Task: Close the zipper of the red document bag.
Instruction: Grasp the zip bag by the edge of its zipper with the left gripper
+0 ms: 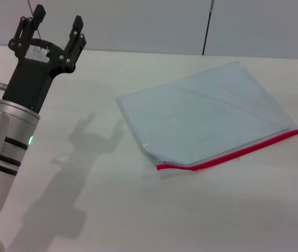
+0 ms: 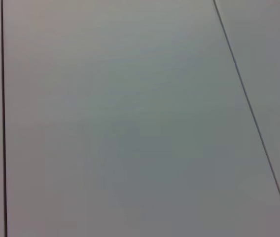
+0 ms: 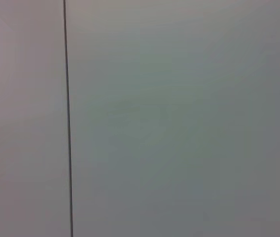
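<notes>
Translucent pale plastic marks the red document bag [image 1: 206,113], lying flat on the white surface [image 1: 138,210] in the head view, right of centre, with its zipper [image 1: 233,152] a bright red strip along the edge nearest the robot. That strip's long axis runs from the bag's near-left corner out toward the right. The pull itself is too small to pick out. The left gripper [image 1: 57,26] is raised at the far left, fingers spread wide and holding nothing, well apart from the bag, which lies off to its right. The right arm is out of frame here, so although the bag sits on the robot's right side, which arm is nearer cannot be judged.

The left wrist view shows only a plain grey wall panel with dark seams.

The right wrist view shows the same: blank panel, one seam, no bag and no fingers.
</notes>
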